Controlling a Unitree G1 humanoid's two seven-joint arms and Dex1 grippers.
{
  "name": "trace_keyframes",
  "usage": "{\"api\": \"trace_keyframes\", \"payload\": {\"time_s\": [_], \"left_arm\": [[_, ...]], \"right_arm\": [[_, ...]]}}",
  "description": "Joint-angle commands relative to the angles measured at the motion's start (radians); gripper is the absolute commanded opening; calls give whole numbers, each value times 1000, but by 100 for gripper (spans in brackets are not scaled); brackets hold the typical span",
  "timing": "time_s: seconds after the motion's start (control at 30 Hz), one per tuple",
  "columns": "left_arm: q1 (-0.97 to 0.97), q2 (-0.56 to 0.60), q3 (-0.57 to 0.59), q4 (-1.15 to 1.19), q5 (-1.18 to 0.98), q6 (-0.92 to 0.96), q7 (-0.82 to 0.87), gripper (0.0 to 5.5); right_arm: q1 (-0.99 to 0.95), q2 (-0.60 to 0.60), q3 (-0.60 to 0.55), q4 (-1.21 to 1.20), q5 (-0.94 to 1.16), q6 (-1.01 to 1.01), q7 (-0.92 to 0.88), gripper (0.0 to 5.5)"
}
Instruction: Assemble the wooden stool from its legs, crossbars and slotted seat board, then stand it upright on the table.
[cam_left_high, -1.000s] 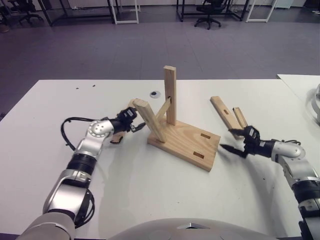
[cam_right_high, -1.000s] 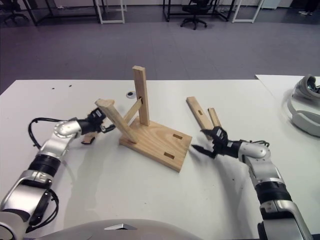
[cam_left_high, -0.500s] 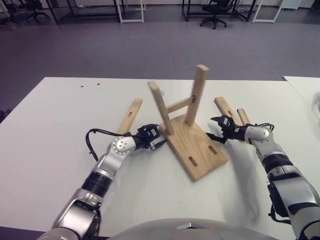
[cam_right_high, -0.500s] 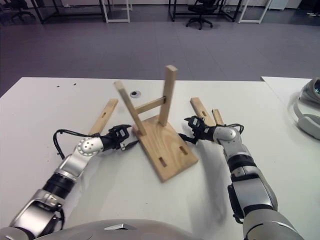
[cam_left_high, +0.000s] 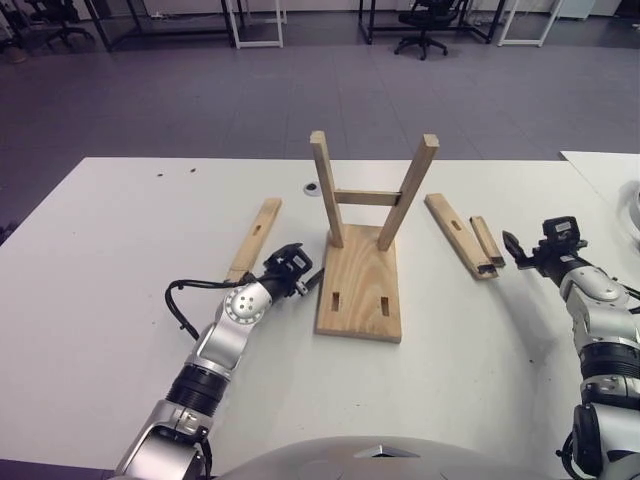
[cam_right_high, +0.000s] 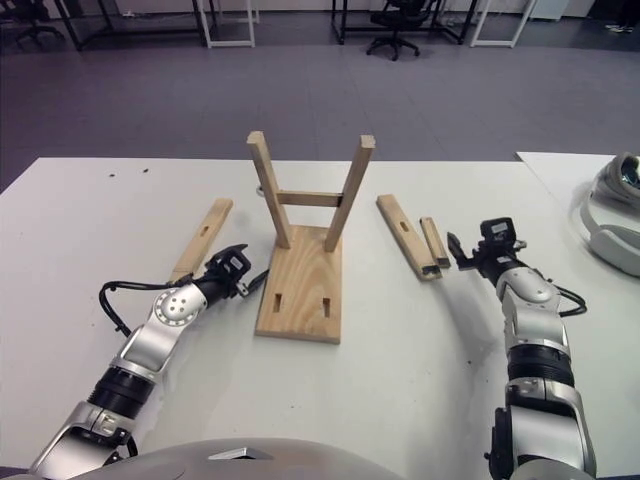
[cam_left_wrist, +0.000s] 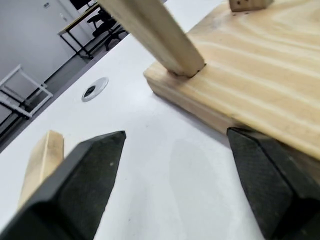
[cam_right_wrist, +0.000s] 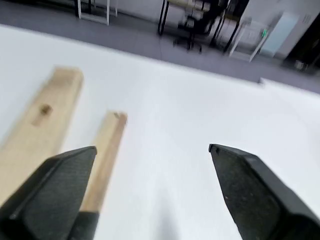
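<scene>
Both jaws released, low over white desk (cam_left_high: 100, 260); board (cam_left_high: 360, 295) flat there, legs (cam_left_high: 326, 195) up; grey floor (cam_left_high: 200, 90), office chair (cam_left_high: 418, 22) behind.

A round grey grommet (cam_left_high: 310, 187) sits flush in the white tabletop (cam_left_high: 120, 250), near its far edge and about midway along it. Two small dark specks (cam_left_high: 160, 174) lie on the far left part of the surface. To the right, across a narrow gap, stands a second white table (cam_right_high: 570, 180), and a white headset (cam_right_high: 612, 210) with a grey band rests on it at the edge of view. Beyond the tabletop a grey floor (cam_left_high: 200, 100) stretches back. A black office chair (cam_left_high: 420, 20) stands on it toward the right, a white frame (cam_left_high: 255, 25) farther left, and black table legs (cam_left_high: 110, 20) at the far left.
</scene>
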Motion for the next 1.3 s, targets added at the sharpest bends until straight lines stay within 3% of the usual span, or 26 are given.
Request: {"api": "trace_keyframes", "payload": {"time_s": [0.03,0.23,0.4,0.57,0.63,0.87,1.03,1.1,1.17,1.3], "left_arm": [[11,17,-41,-32,25,12,-32,375],[32,-10,-53,-36,21,17,-16,375],[41,-4,-53,-42,25,20,-16,375],[56,-6,-24,-80,-7,41,-21,375],[59,-24,17,-120,-62,75,-26,375],[-46,-96,318,-230,-386,238,20,375],[-184,-91,479,-214,-543,302,65,375],[-279,-94,534,-211,-646,364,73,375],[-389,-132,574,-273,-838,480,88,375],[-570,-215,634,-328,-1177,604,187,375]], "right_arm": [[-58,9,25,177,-17,-62,69,420],[-75,49,14,216,16,-122,123,420],[-87,59,37,288,-25,-69,59,420],[-57,79,-15,302,32,-13,20,321],[-37,87,-19,299,39,-10,15,289],[23,110,14,283,8,-21,-39,172],[12,141,-23,254,53,-64,-56,132],[-7,128,-70,107,58,-212,-136,132],[-41,104,-68,-217,31,-280,-186,132],[-153,102,119,-838,56,-159,-83,132]]}}
